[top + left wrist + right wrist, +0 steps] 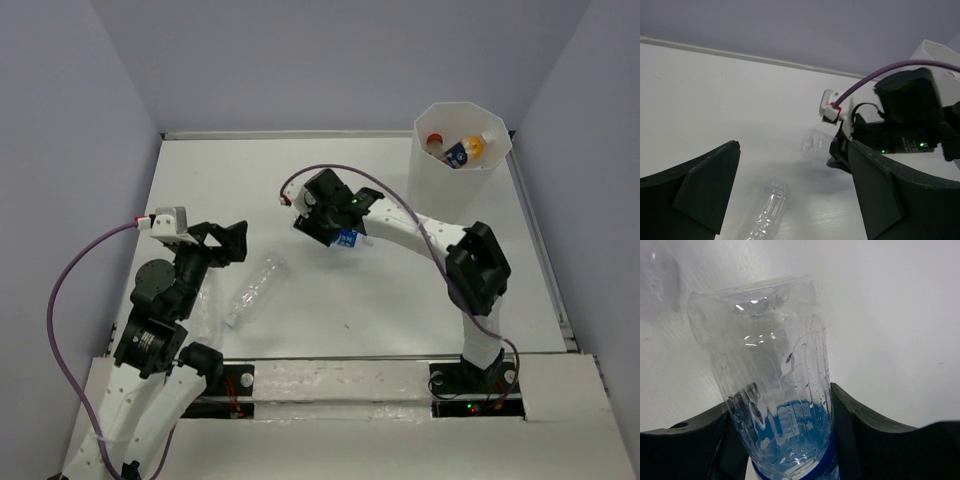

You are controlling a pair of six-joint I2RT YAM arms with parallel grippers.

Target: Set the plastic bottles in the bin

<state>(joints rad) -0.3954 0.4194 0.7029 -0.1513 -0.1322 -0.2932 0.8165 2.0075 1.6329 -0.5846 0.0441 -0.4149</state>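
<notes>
**Inventory, taken at my remote station, top view as the clock face**

1. Bin (452, 188): white, translucent, octagonal rim. It stands upright at 1 o'clock on the table (300, 165), near the far right corner.
2. Orange-filled bottle (470, 149): I see it inside the bin, lying towards the 3 o'clock side of the opening.
3. Small red-labelled bottle (434, 142): also inside the bin, on the 9 o'clock side.
4. Clear bottle with blue label (350, 238) (775, 385): clamped in the right end effector (338, 230) (782, 440) near the middle of the table, well apart from the bin. In the right wrist view both black fingers (875, 445) press against the blue-labelled part and the clear body sticks out beyond them. The left wrist view shows its clear end (812, 142) jutting from that end effector.
5. Clear unlabelled bottle (256, 290) (765, 212): lying on its side on the table at about 8 o'clock. It sits just beside the left end effector, at that end effector's 5 o'clock.
6. Left end effector (236, 240) (790, 190): at 9 o'clock, its fingers (700, 190) spread wide with nothing between them.
7. Translucent shape (198, 312) beside the left arm: possibly another clear bottle, though I cannot tell for certain.
</notes>
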